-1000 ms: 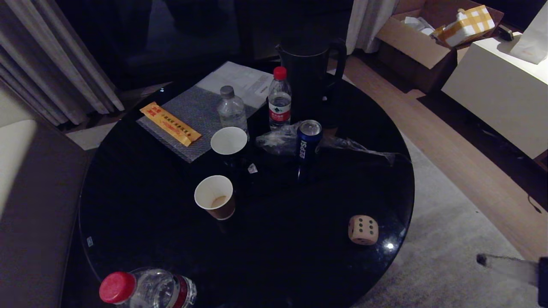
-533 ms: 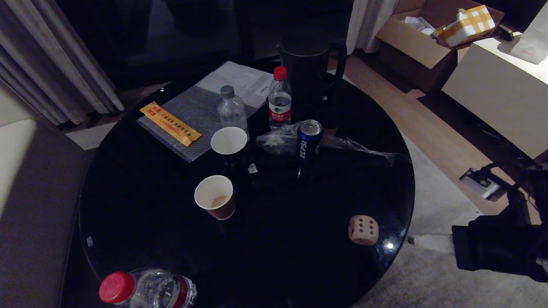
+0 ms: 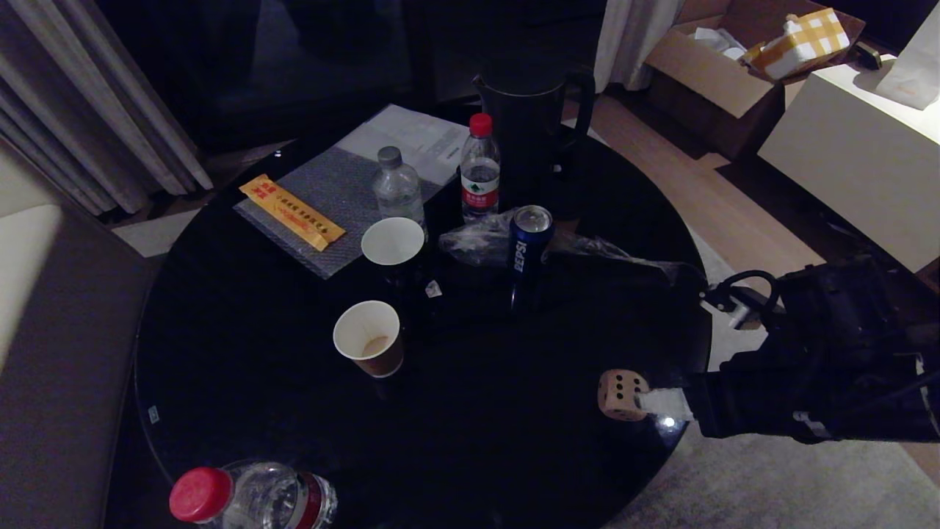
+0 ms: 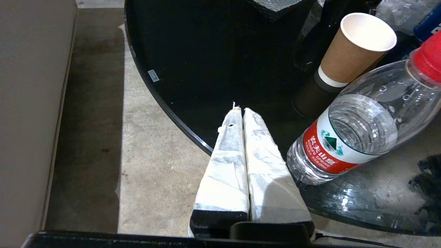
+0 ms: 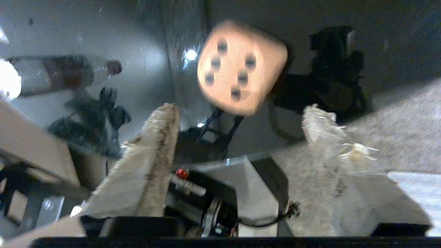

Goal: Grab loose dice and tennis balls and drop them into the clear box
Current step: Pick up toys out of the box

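Look at the head view first. The right gripper [image 3: 661, 402] has come in from the right side; a second ago it was not over the black round table [image 3: 220, 308] at all. Now its padded tip sits just beside the beige die [image 3: 623, 394], which rests near the table's edge at about four o'clock and has not moved. So you are about to grab this die, but it is not held yet. You also see two paper cups, a Pepsi can [image 3: 527, 246] and water bottles around the middle of the table. No clear box and no tennis balls show here.

In the left wrist view, the left gripper [image 4: 241, 113] hangs parked by the near edge of the table. Its two white fingers are pressed together with nothing between them. A water bottle [image 4: 358, 134] stands just beside it, and a paper cup [image 4: 355, 48] stands behind that.

The right wrist view shows what the head view hides. The right gripper's fingers [image 5: 155, 144] stand wide apart, and the die sits ahead of the gap, not touching either one.
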Controlling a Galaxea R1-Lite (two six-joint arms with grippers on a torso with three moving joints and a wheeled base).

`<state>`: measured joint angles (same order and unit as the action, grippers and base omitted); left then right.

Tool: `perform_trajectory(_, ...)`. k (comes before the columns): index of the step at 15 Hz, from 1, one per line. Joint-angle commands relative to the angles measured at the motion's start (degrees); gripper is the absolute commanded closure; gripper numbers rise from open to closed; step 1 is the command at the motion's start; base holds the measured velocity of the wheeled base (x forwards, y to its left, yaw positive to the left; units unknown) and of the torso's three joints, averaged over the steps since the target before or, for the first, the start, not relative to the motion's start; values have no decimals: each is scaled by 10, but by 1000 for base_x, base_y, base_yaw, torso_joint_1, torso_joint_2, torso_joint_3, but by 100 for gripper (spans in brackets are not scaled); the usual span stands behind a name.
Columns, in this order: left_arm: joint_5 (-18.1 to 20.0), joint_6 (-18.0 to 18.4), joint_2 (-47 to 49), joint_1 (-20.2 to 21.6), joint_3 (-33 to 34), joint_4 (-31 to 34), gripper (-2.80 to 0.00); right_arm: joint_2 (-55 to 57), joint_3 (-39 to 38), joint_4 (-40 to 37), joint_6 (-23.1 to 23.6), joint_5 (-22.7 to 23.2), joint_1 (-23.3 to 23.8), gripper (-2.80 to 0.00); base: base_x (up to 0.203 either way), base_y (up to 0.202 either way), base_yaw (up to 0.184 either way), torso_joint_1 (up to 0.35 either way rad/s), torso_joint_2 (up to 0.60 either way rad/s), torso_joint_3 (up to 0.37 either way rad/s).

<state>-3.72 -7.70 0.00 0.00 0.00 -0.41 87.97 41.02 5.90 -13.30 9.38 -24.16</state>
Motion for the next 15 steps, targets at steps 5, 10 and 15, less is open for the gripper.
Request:
perform_trajectory(5,-1,-1,1,0,1,0,0,71,38,-1,7,-27,-30,-280,0,0,0,0,0,0)
perform_trajectory(10,-1,-1,0,0,1,0,0,132,70,1,20,-100,-46,-280,0,0,0,0,0,0)
perform_trajectory(15,-1,-1,1,0,1,0,0,153,99,2,22,-115,-46,-280,0,0,0,0,0,0)
